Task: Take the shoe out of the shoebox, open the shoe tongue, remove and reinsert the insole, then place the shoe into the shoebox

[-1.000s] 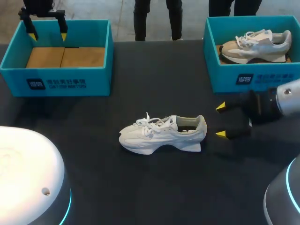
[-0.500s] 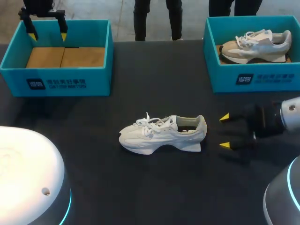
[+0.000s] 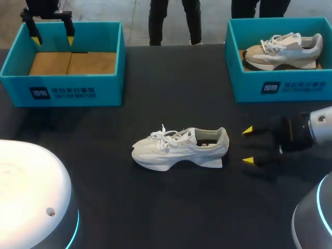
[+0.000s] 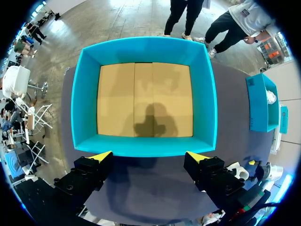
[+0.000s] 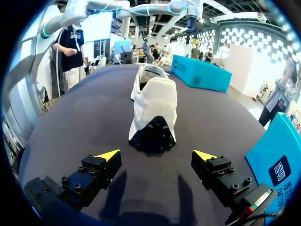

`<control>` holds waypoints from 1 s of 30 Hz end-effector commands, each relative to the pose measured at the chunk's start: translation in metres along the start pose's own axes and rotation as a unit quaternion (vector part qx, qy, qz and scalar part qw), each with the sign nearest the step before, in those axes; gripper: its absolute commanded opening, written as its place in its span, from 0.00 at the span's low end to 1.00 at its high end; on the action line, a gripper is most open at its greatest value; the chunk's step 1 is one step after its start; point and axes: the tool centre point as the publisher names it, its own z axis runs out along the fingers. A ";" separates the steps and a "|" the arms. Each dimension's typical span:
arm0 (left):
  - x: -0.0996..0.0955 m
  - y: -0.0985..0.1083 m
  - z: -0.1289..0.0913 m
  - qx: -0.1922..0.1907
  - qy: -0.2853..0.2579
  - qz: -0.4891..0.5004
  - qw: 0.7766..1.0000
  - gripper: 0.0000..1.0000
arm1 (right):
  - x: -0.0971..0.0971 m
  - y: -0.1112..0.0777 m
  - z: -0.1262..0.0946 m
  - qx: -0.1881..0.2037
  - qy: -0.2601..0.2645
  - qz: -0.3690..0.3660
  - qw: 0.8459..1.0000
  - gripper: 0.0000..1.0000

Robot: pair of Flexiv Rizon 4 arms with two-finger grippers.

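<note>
Right claw [image 3: 248,145] spread wide just behind the heel of the white shoe [image 3: 180,149], which stands upright on the tabletop [image 3: 155,207].
Going in low, the claw could shove or tip the light shoe instead of gripping it. The left claw [image 3: 52,37] hangs wide open over the empty box [image 3: 62,85]. Collar and laces leave the insole and tongue partly in view.

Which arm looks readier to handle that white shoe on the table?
Right: the right gripper, open, sits just behind the heel of the white shoe, pointing at it; the left gripper hangs far off over the empty shoebox.
</note>
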 end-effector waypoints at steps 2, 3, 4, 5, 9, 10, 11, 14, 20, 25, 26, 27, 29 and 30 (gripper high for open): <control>0.000 0.000 0.000 0.000 0.000 0.000 1.000 1.00 | 0.001 0.000 0.000 0.001 -0.001 0.000 1.000 1.00; 0.000 0.000 0.000 0.000 0.000 0.000 1.000 1.00 | 0.001 0.000 0.000 0.001 -0.001 0.000 1.000 1.00; 0.000 0.000 0.000 0.000 0.000 0.000 1.000 1.00 | 0.001 0.000 0.000 0.001 -0.001 0.000 1.000 1.00; 0.000 0.000 0.000 0.000 0.000 0.000 1.000 1.00 | 0.001 0.000 0.000 0.001 -0.001 0.000 1.000 1.00; 0.000 0.000 0.000 0.000 0.000 0.000 1.000 1.00 | 0.001 0.000 0.000 0.001 -0.001 0.000 1.000 1.00; 0.000 0.000 0.000 0.000 0.000 0.000 1.000 1.00 | 0.001 0.000 0.000 0.001 -0.001 0.000 1.000 1.00; 0.000 0.000 0.000 0.000 0.000 0.000 1.000 1.00 | 0.001 0.000 0.000 0.001 -0.001 0.000 1.000 1.00; 0.000 0.000 0.000 0.000 0.000 0.000 1.000 1.00 | 0.001 0.000 0.000 0.001 -0.001 0.000 1.000 1.00; 0.000 0.000 0.000 0.000 0.000 0.000 1.000 1.00 | 0.001 0.000 0.000 0.001 -0.001 0.000 1.000 1.00; 0.000 0.000 0.000 0.000 0.000 0.000 1.000 1.00 | 0.001 0.000 0.000 0.001 -0.001 0.000 1.000 1.00; 0.000 0.000 0.000 0.000 0.000 0.000 1.000 1.00 | 0.001 0.000 0.000 0.001 -0.001 0.000 1.000 1.00; 0.000 0.000 0.000 0.000 0.000 0.000 1.000 1.00 | 0.001 0.000 0.000 0.001 -0.001 0.000 1.000 1.00; 0.000 0.000 0.000 0.000 0.000 0.000 1.000 1.00 | 0.000 0.001 0.002 0.005 -0.001 0.002 1.000 1.00; 0.000 0.000 0.000 0.000 0.000 0.000 1.000 1.00 | 0.000 0.001 0.005 0.008 0.002 0.004 1.000 1.00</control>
